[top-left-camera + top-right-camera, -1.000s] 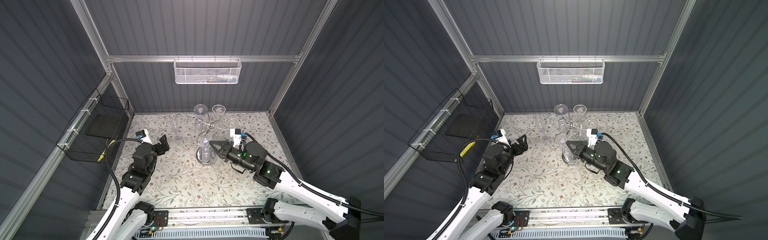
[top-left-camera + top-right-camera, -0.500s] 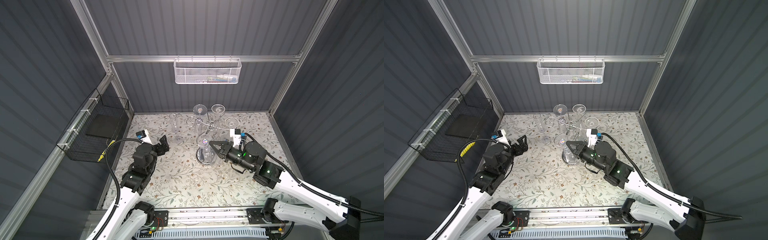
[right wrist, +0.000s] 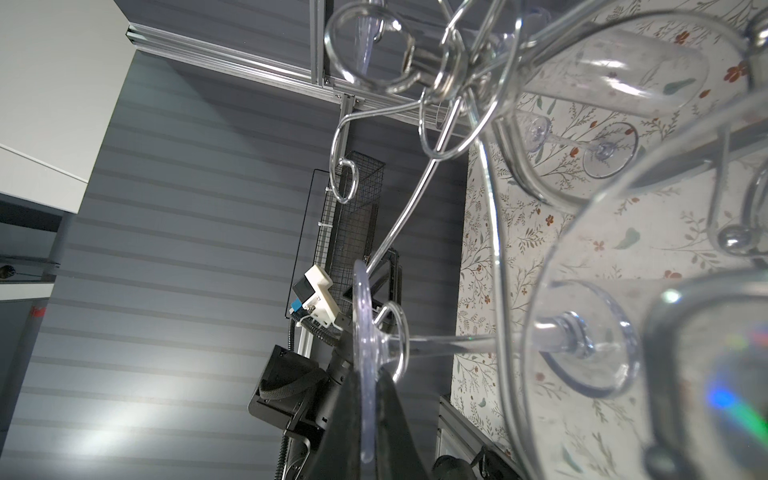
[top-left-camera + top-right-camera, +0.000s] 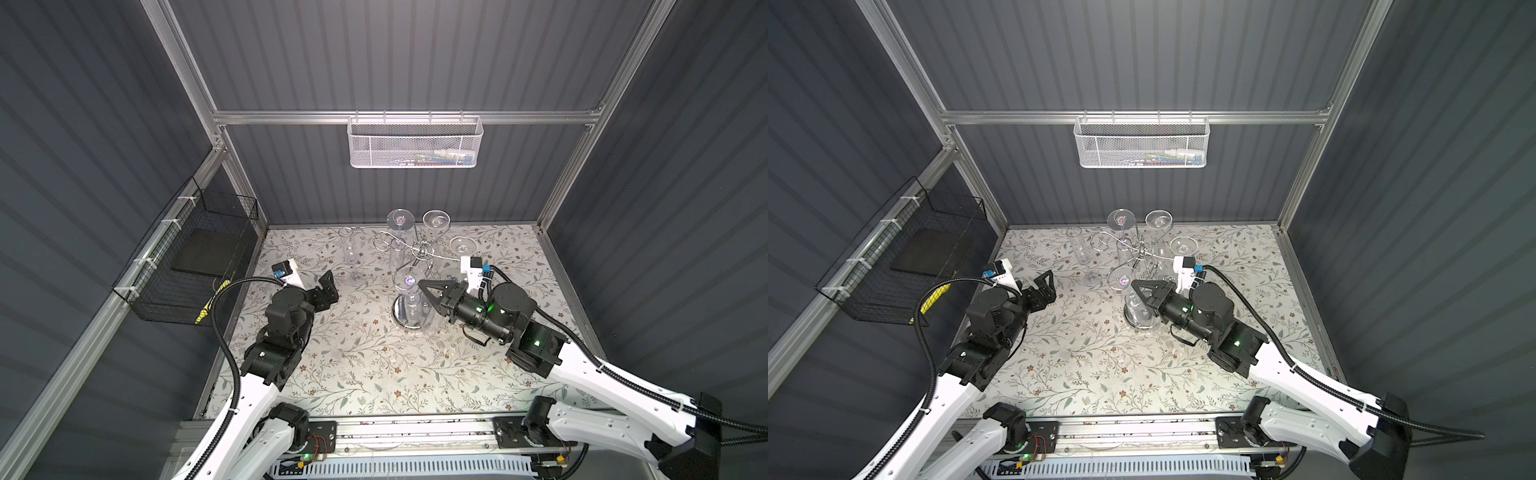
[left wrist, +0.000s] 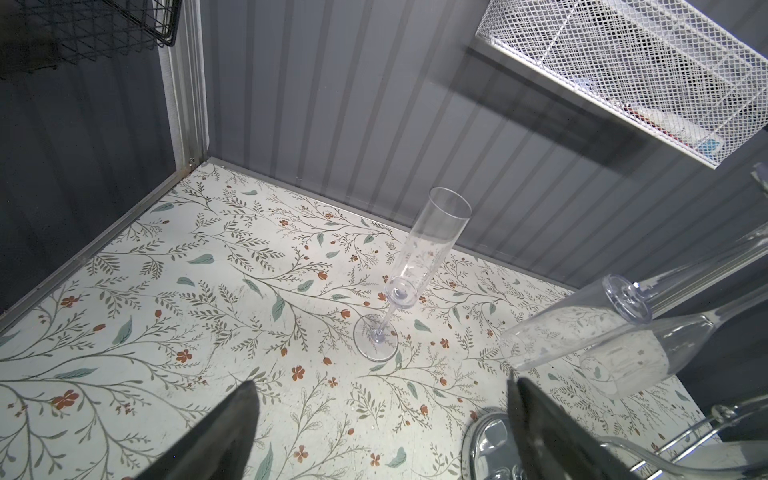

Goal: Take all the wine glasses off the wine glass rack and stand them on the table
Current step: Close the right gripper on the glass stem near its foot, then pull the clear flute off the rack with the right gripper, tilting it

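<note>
Open mat lies in front; a standing flute and hanging glasses crowd the rack.

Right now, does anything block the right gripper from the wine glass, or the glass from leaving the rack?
Nothing between: right gripper is shut on the wine glass foot. Its stem sits in a loop of the wine glass rack, which it must clear.

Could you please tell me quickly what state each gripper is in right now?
Left gripper: open, holding nothing.
Right gripper: shut on the foot of a wine glass hanging on the wine glass rack.
</note>
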Controlling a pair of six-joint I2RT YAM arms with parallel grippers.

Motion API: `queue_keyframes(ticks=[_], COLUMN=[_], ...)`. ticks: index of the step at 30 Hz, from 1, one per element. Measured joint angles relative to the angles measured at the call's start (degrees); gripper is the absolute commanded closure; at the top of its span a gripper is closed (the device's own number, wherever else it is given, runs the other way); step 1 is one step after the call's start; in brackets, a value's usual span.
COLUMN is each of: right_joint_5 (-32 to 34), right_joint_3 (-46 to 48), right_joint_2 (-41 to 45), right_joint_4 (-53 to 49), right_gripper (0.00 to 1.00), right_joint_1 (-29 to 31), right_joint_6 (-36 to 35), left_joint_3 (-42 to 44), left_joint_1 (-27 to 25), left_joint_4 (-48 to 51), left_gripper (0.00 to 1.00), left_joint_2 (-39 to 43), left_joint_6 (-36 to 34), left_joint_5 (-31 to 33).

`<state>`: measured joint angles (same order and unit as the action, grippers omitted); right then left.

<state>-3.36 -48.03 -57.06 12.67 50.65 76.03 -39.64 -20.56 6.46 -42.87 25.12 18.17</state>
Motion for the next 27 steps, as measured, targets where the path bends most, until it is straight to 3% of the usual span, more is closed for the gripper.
queue_keyframes(ticks=[27], right_joint_5=[-3.65], right_joint_3=[-3.19], right_joint_2=[-0.50], right_joint_4=[0.24], right_gripper=[1.00], right_joint_1=[-0.04], right_joint_6=[0.55], left_joint_3=[-0.02], left_joint_1=[0.00], left_joint_4=[0.00], left_gripper=[0.05], left_joint_2=[0.02], left_joint_6=[-0.02], left_joint_5=[0.00])
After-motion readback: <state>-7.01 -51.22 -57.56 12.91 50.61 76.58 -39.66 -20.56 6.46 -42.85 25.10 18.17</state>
